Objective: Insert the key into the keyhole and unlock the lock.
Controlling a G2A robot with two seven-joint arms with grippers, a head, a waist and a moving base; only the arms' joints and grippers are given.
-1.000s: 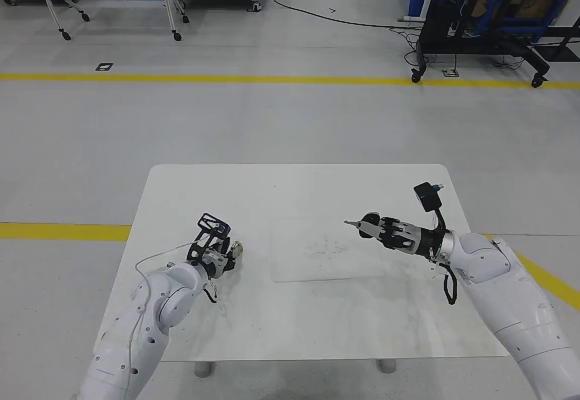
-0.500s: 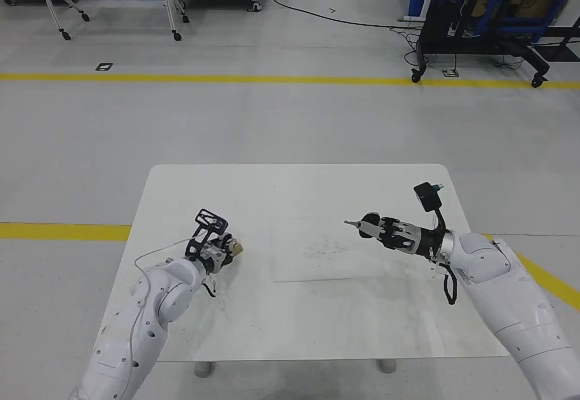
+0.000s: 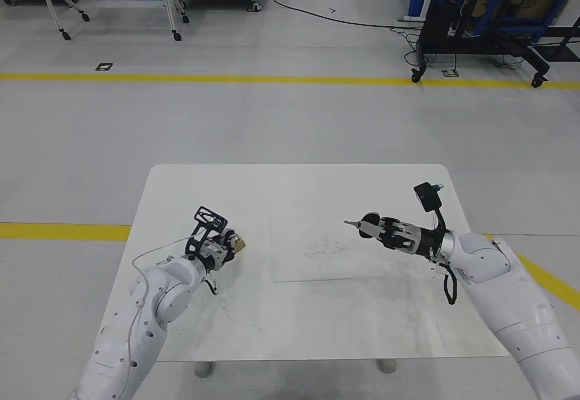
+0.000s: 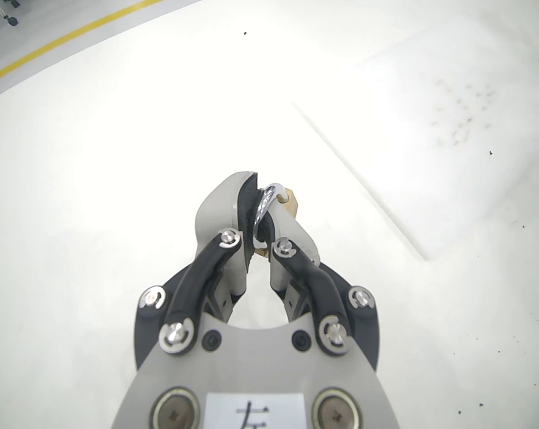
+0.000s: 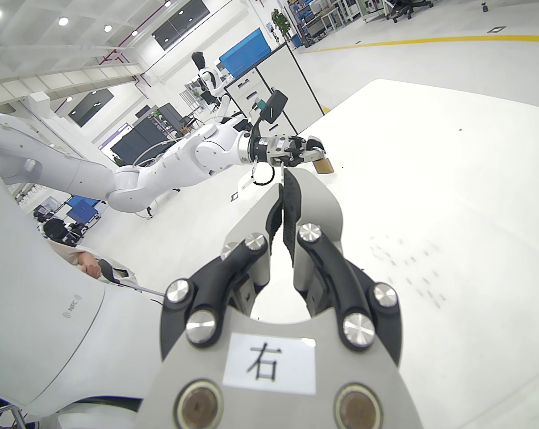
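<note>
My left gripper [image 3: 227,243] is over the left part of the white table [image 3: 300,190], shut on the padlock [image 3: 236,243]. Seen from the left wrist, the fingers [image 4: 244,198] pinch the silver shackle [image 4: 265,200], and the brass body [image 4: 291,202] pokes out past them. Over the table's right part, my right gripper [image 3: 362,225] is shut on the key [image 3: 350,223], whose thin silver tip points toward the lock. In the right wrist view its pads [image 5: 291,198] are pressed together; the far left gripper [image 5: 311,147] and lock [image 5: 323,165] lie straight ahead.
A thin pale mat [image 3: 320,250] with small dark marks lies on the table's middle, between the two grippers; its edge [image 4: 358,180] runs close to the lock. Grey floor with yellow lines surrounds the table.
My left gripper has shifted slightly away from the table's front edge with the padlock in it. The right arm has kept still.
</note>
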